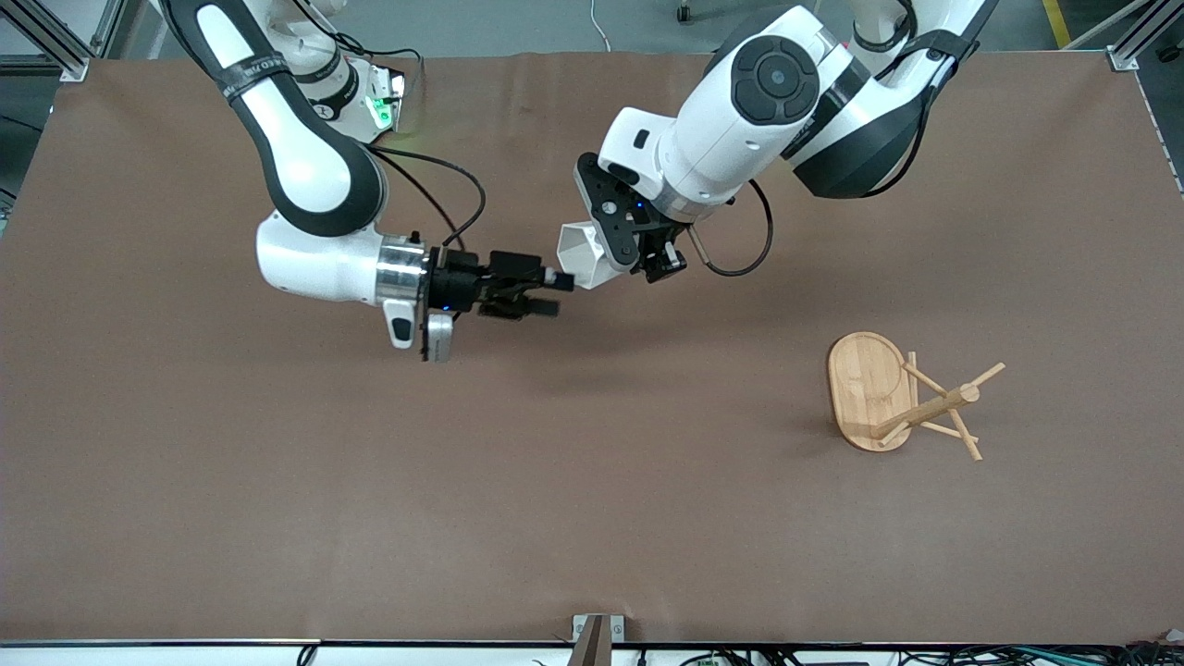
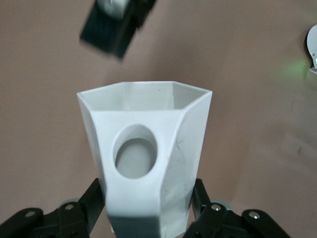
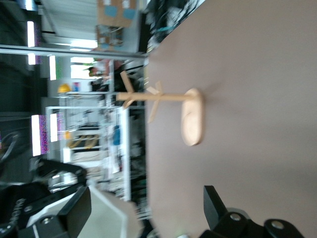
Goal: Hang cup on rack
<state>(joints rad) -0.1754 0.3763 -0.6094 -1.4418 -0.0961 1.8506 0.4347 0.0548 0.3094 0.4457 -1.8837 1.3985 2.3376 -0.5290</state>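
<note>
Above mid-table, the left gripper (image 1: 618,252) clamps the cup (image 1: 581,256) (handle hole exposed); the right gripper (image 1: 553,291) hangs spread, empty. Thread that hole squarely over a rack (image 1: 902,398) peg, I judge.

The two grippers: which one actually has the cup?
The left gripper: its fingers clamp the white cup. The right gripper is open beside it, holding nothing.
</note>
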